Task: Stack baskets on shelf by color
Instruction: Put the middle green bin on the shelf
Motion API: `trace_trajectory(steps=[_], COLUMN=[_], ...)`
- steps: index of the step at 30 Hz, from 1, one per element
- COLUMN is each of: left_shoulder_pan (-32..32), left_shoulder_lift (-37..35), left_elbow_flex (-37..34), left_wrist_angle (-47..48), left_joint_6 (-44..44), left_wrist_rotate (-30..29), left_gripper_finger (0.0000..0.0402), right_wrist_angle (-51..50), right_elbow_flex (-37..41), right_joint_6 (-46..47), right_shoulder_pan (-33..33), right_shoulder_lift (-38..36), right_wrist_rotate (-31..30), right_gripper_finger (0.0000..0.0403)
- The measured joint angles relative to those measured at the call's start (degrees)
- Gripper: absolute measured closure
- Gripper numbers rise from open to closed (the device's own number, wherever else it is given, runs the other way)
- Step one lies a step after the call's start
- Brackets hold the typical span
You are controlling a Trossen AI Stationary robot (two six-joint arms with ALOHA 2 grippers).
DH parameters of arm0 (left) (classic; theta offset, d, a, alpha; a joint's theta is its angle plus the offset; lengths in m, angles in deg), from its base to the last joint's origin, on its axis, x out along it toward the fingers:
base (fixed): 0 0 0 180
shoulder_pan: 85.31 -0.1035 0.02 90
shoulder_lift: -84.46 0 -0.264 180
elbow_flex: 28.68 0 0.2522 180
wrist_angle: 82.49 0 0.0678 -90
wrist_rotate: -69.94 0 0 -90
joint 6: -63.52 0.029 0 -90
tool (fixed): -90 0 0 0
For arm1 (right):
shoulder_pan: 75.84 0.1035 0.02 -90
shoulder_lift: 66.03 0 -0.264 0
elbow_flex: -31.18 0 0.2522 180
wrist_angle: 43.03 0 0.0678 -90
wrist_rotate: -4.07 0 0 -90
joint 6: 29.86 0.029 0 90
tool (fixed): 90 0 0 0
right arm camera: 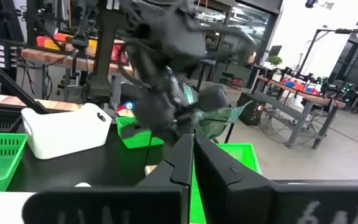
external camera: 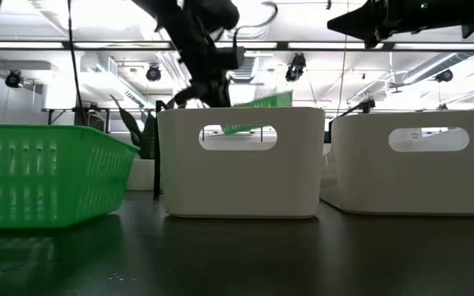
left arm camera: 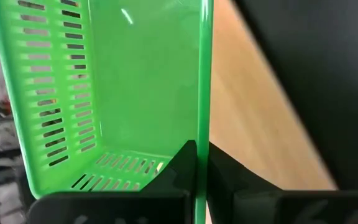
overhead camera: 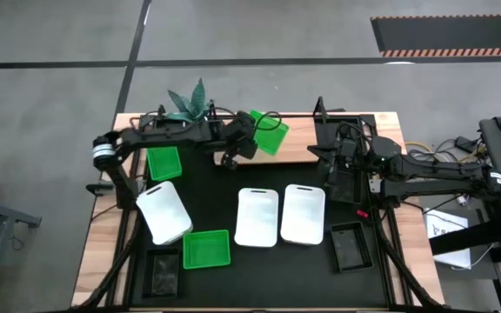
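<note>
My left pincer (overhead camera: 249, 139) is clamped on a bright green slotted plastic basket's (overhead camera: 270, 132) wall above the light-brown wooden shelf (overhead camera: 298, 155); my right pincer (overhead camera: 336, 156) is pressed together.

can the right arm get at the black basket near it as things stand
Probably yes: the right hand, shut and empty, hovers just behind the black basket, with nothing between them. The left hand is busy holding a green basket over the shelf.
</note>
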Motion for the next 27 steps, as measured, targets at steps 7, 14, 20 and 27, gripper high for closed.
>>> trace_trajectory(steps=[7,14,20,27], left_shoulder_pan=[-2.2,-2.3,-2.3,-2.3], left_shoulder_lift=[3.5,3.7,3.7,3.7], left_elbow_flex=[0.6,-0.3,-0.8,-0.8], left_wrist_angle=[2.9,7.6,8.9,8.9], left_joint_6=[-0.1,-2.0,-2.0,-2.1], left_wrist_rotate=[-0.3,-0.2,-0.2,-0.2], left_gripper_finger=[0.0402,0.0402,0.0384,0.0327], right_wrist_angle=[-1.5,-2.4,-2.5,-2.5], right_elbow_flex=[0.0,0.0,0.0,0.0], right_joint_6=[0.0,0.0,0.1,0.2], right_shoulder_pan=[0.0,0.0,0.0,0.0], right_shoulder_lift=[0.0,0.0,0.0,0.0], right_wrist_rotate=[0.0,0.0,0.0,0.0], right_gripper_finger=[0.0394,0.0394,0.0394,0.0394])
